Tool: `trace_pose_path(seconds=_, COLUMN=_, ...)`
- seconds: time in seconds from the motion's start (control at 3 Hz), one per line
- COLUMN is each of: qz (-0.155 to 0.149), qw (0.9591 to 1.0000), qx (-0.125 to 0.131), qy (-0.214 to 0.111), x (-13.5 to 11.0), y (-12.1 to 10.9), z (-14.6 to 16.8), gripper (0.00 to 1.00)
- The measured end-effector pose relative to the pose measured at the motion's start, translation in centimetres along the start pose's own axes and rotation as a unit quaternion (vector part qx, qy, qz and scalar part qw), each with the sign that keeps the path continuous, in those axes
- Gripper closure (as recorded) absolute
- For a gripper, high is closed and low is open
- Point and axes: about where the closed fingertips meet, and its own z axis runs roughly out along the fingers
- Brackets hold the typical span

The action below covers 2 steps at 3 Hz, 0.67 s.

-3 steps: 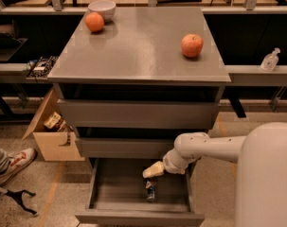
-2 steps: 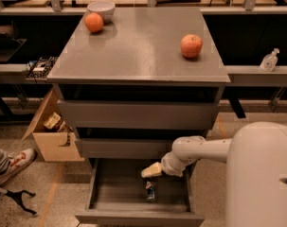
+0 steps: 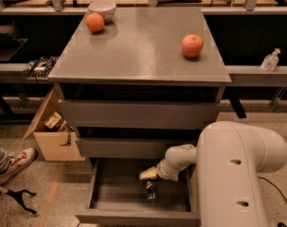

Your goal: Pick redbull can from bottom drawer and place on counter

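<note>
While the gripper (image 3: pixel 149 174) hangs in the open drawer (image 3: pixel 110 195) just above the can (image 3: pixel 150 191), whether it is spread or closed cannot be made out. The can seems to lie on its side near the drawer's middle, dim and partly covered. The arm (image 3: pixel 237 174) hides the drawer's right side. An orange (image 3: pixel 94 22), bowl (image 3: pixel 102 9) and apple (image 3: pixel 192 45) sit on the desk (image 3: pixel 143 56).
</note>
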Motion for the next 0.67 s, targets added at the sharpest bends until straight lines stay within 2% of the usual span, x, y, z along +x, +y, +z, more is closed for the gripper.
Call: trace_pose_path(seconds=0.67, qz=0.022, qw=0.9998, qx=0.001, qy=-0.003, x=-1.2, y=-1.3, z=6.7, gripper=0.0)
